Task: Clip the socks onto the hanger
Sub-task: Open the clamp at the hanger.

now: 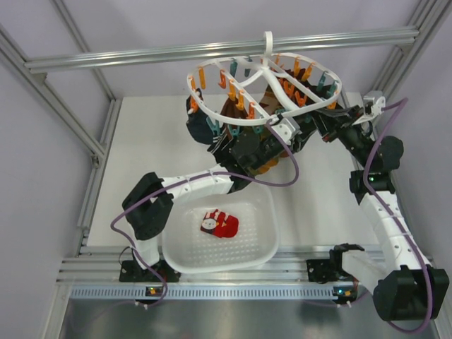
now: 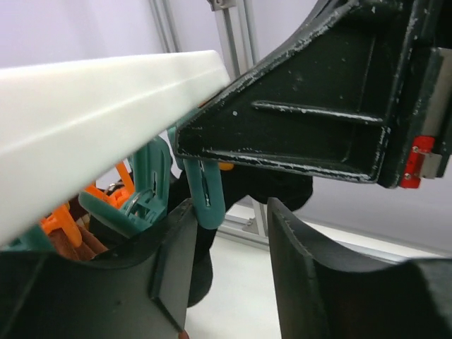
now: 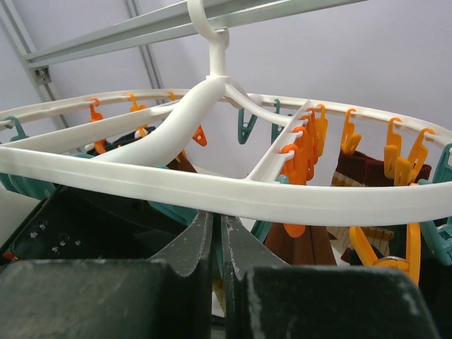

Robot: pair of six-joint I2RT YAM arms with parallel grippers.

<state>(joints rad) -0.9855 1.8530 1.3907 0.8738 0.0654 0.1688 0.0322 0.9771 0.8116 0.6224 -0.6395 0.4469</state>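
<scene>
The white perforated basket (image 1: 240,251) sat on the table (image 1: 155,141) at the near edge, between the two arm bases. Both red socks (image 1: 220,224) lay bunched together on its floor, about at its middle, with a white patterned patch facing up. Nothing else was in the basket.

Above the far half of the table, the hanger (image 1: 263,65) hung by its hook from an aluminium rail (image 1: 212,51), its oval ring tilted. Orange clips (image 3: 304,152) and teal ones dangled around the ring and along the spokes. A brown striped sock (image 3: 364,166) hung from clips on one side. No red sock was on the hanger.

The left arm (image 1: 198,185) rose from its base, bent back over the basket's far left corner, and reached up under the ring. In its wrist view the left gripper (image 2: 233,219) stood with its jaws well apart and held nothing. A teal clip (image 2: 210,194) hung just above the gap, close to the left finger. Whether it touched that finger could not be told. A scuffed black housing (image 2: 318,92) filled the upper right of that view.

The right arm (image 1: 385,212) climbed along the table's right side and folded leftward toward the ring's right end. The right gripper (image 3: 217,219) had its jaws drawn almost together, with only a thin slit between them. Its tips reached up to the underside of the ring. Whether they pinched anything could not be told.
</scene>
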